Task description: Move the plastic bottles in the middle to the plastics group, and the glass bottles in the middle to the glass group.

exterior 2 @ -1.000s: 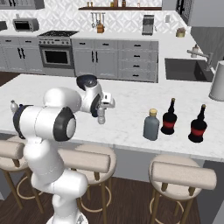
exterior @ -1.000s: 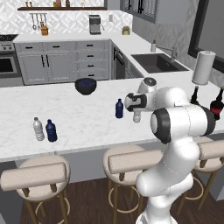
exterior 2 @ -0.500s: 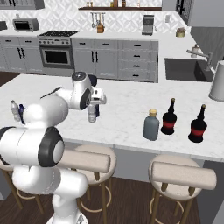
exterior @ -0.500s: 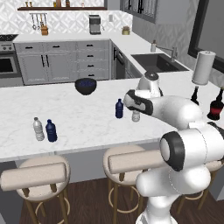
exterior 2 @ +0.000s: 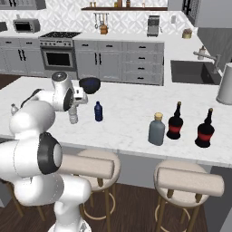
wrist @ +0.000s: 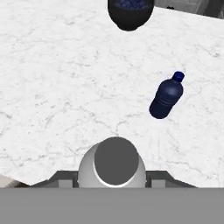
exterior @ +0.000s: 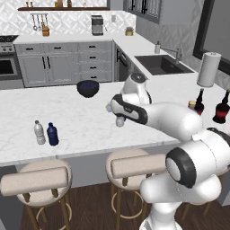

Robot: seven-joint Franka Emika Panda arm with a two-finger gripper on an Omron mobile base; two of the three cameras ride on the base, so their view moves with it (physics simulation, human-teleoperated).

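Note:
My gripper is shut on the clear-whitish plastic bottle, holding it upright just above the island counter. In the hand view its dark grey cap sits between my fingertips. The dark blue plastic bottle stands just right of my gripper; it also shows in the hand view. The plastics group, a clear bottle and a dark blue one, stands far left. The big grey-blue glass bottle stands beside the glass group's two dark red-labelled bottles.
A black bowl sits on the counter behind my gripper, also at the top of the hand view. A white paper-towel roll stands at the far right by the sink. Padded stools line the counter's near edge.
My arm has swung left along the counter with the clear bottle in the gripper, away from the dark blue bottle, which stays in place.

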